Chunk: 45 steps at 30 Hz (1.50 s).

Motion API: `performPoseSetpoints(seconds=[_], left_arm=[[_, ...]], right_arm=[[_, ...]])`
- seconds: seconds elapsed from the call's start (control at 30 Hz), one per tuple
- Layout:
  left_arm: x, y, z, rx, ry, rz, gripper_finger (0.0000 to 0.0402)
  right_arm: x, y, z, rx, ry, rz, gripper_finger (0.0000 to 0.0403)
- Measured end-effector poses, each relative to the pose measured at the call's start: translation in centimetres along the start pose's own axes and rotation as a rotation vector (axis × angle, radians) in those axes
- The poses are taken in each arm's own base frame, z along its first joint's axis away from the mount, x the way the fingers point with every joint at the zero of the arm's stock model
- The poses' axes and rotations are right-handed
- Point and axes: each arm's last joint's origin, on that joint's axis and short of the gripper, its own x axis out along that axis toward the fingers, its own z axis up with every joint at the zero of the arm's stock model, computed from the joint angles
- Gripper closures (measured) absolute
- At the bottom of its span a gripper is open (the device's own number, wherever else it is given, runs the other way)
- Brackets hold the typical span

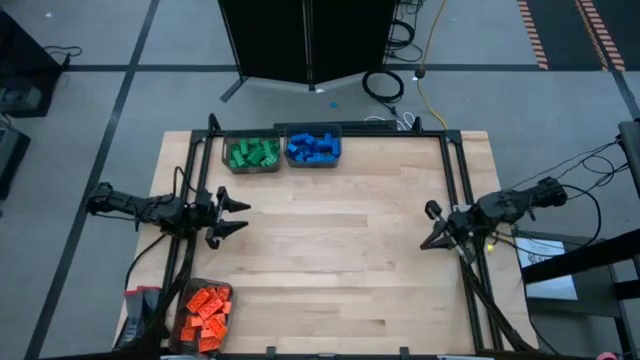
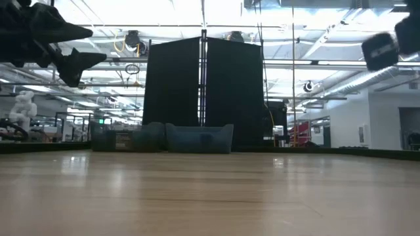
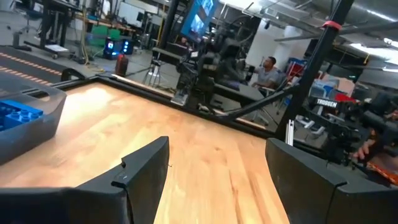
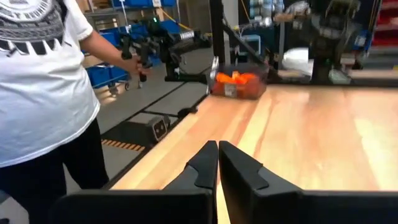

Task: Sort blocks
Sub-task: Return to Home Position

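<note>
Wooden and pale, the table [image 1: 340, 260] fills the middle of the high view, with a tall black partition [image 1: 305, 40] standing beyond its upper edge. A person in a white printed T-shirt [image 4: 37, 74] stands off the table at the left of the right wrist view.

The left gripper [image 1: 244, 216] hangs over the table's left-middle edge. Its two fingers are spread wide with nothing between them. The right gripper [image 4: 217, 146] hangs at the right-middle edge, fingers pressed together and empty.

Two grey bins sit side by side at the upper left of the table. The green bin [image 1: 252, 170] holds the green blocks [image 1: 252, 153], and the blue bin [image 1: 314, 164] just to its right holds the blue blocks [image 1: 313, 147]. A third bin [image 1: 180, 312], at the lower left corner, holds the orange blocks [image 1: 207, 308]. No loose block shows on the bare wood between them.
</note>
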Motion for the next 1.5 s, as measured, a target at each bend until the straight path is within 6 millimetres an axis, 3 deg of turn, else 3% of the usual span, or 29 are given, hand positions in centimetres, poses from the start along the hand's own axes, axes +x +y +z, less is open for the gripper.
performPoseSetpoints(seconds=[0.17,0.73,1.5], left_arm=[[0.0,0.0,-0.1,0.002,0.016,-0.018,0.0136],[0.0,-0.2,-0.4,0.005,0.056,-0.089,0.0136],[0.0,-0.2,-0.4,0.005,0.059,-0.104,0.0136]], right_arm=[[1.5,-0.5,-2.7,0.071,-0.040,0.003,0.0390],[1.8,-1.0,-3.0,-0.113,-0.097,-0.108,0.0390],[2.3,-1.1,-3.5,-0.105,-0.033,-0.119,0.0390]])
